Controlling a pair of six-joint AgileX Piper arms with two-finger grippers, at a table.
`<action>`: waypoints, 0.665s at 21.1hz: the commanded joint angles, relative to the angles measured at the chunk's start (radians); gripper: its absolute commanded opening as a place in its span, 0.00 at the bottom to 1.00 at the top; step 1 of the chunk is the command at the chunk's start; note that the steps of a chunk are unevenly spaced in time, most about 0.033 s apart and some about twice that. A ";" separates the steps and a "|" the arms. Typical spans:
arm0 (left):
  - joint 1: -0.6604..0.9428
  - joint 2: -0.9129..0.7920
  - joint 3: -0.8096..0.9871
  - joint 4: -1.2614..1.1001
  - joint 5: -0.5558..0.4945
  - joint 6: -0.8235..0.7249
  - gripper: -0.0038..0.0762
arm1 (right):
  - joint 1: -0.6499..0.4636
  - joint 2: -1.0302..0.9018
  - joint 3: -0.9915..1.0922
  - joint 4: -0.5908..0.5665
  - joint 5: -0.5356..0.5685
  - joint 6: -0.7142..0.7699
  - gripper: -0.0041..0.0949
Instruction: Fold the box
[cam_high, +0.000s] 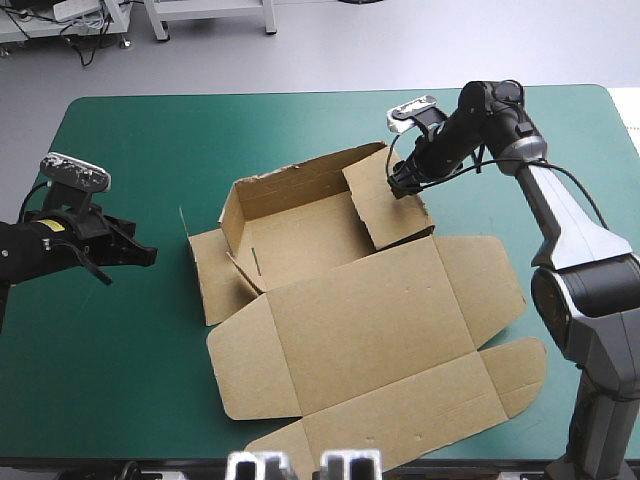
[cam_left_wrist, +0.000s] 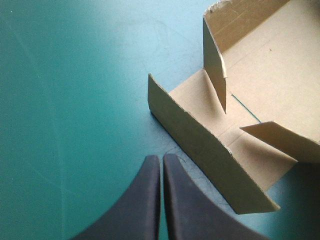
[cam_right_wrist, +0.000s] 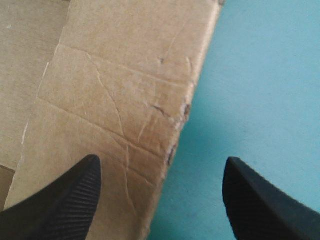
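Spread right gripper (cam_right_wrist: 161, 159) astride box (cam_right_wrist: 115, 100) flap edge, left gripper (cam_left_wrist: 161, 157) closed over teal-green cover (cam_left_wrist: 75, 100)

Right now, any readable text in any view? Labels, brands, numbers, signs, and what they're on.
No text can be read in any view.
Yellow sticker behind the left claw: markings too small to read.
Box: plain brown board, no print visible, only creases and scuffs.
Teal-green cover: no markings.
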 joint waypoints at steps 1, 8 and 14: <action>0.000 -0.014 -0.024 -0.032 -0.030 -0.009 0.06 | 0.001 -0.001 -0.028 0.061 0.017 -0.004 0.69; 0.000 -0.014 -0.024 -0.031 -0.012 -0.009 0.06 | 0.001 0.113 -0.030 0.150 0.011 0.015 0.59; 0.000 -0.014 -0.024 -0.033 -0.020 -0.012 0.06 | -0.009 0.105 -0.089 0.164 0.016 -0.034 0.02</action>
